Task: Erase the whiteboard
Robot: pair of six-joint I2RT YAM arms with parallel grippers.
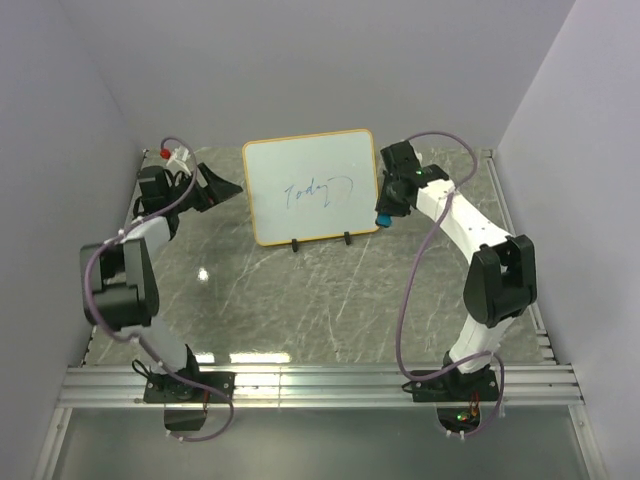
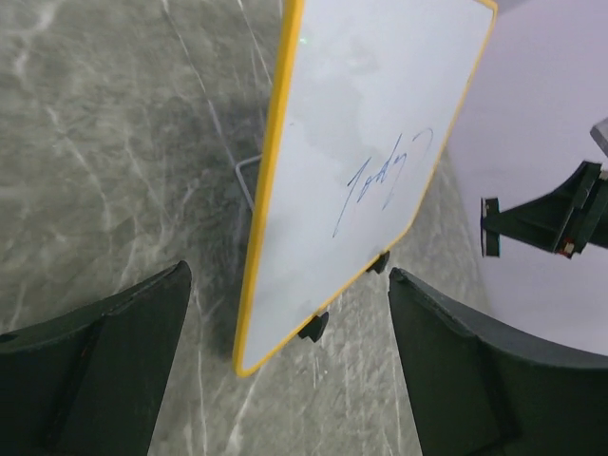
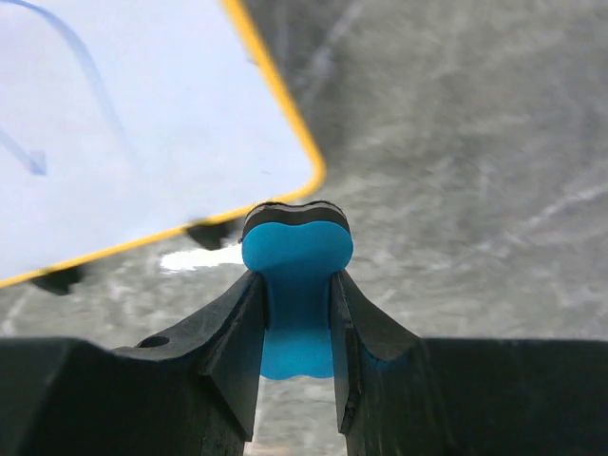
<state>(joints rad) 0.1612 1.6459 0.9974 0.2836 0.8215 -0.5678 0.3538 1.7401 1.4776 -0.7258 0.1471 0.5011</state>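
Grey marbled tabletop [image 1: 300,300], boxed in by plain pale walls [image 1: 300,60], bore the whiteboard [image 1: 312,170] propped on its feet, blue handwriting showing. Left of the whiteboard, the left gripper [image 1: 222,187] gaped wide, empty. By its lower right corner, the right gripper [image 1: 385,212] pinched a blue eraser [image 3: 296,249].

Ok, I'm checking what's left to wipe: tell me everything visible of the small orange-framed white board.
The small white rectangular whiteboard has rounded corners, an orange-yellow frame, two black feet and a wire prop behind. It stands leaning back on the grey marbled table, blue handwriting across its middle. Nothing else visibly touches it.
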